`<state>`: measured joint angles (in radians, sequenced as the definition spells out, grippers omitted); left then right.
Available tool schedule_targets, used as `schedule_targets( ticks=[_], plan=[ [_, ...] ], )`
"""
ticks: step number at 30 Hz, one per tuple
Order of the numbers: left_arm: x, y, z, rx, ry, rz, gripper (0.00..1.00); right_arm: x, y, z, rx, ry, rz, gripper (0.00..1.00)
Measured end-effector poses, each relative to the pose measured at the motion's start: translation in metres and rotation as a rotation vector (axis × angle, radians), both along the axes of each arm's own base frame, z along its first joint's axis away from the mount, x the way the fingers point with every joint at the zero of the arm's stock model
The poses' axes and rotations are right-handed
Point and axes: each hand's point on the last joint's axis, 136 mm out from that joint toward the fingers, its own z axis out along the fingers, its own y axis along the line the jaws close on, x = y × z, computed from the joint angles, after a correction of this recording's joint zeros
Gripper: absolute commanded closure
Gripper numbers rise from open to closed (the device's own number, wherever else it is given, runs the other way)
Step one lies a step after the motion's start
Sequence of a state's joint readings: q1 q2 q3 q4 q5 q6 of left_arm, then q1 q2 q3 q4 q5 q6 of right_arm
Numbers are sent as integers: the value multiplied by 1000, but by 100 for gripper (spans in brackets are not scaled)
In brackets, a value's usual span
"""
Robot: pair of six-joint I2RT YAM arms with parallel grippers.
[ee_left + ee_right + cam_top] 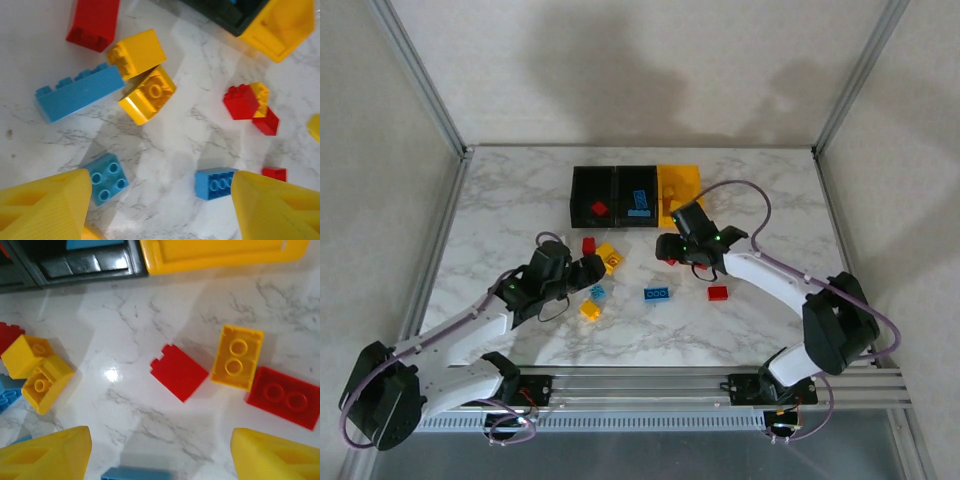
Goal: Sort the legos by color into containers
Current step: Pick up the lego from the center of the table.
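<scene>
Three joined containers stand at the back: a black bin [592, 195] holding a red lego, a black bin [638, 197] holding two blue ones, and a yellow bin [678, 190]. My left gripper [160, 205] hangs open over bare marble, with a light-blue lego [106, 179] by its left finger and a blue lego [215, 183] by its right. My right gripper [160, 455] is open too, just short of a red lego [179, 372], a yellow lego [236, 357] and another red one [283, 397].
Loose legos lie mid-table: red [588, 245], yellow [610, 258], yellow [590, 310], blue [657, 294], red [718, 293]. A long blue lego [77, 92] lies beside two yellow ones. Metal frame posts stand at the table's back corners.
</scene>
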<state>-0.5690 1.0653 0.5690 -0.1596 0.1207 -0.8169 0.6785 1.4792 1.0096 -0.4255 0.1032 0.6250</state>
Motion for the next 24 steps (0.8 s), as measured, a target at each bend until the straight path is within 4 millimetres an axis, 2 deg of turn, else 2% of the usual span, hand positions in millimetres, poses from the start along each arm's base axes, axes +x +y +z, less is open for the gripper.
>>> schedule_targets(
  ticks=[3,7,10,13,19,24],
  plan=[
    [9,8,-7,89,33,42,28,-12,-9,0,17,0,-15,28],
    [32,14,-7,232,39,62,33,-24,-13,11,58,-31,-19,29],
    [51,14,-10,314,43,62,34,-40,-4,20,89,-54,27,29],
    [69,17,-21,387,68,65,36,-51,8,23,112,-60,67,30],
    [95,21,-47,486,125,60,39,-61,8,9,106,-25,70,30],
    [106,28,-53,508,134,61,43,-62,8,10,113,-26,66,30]
  ],
)
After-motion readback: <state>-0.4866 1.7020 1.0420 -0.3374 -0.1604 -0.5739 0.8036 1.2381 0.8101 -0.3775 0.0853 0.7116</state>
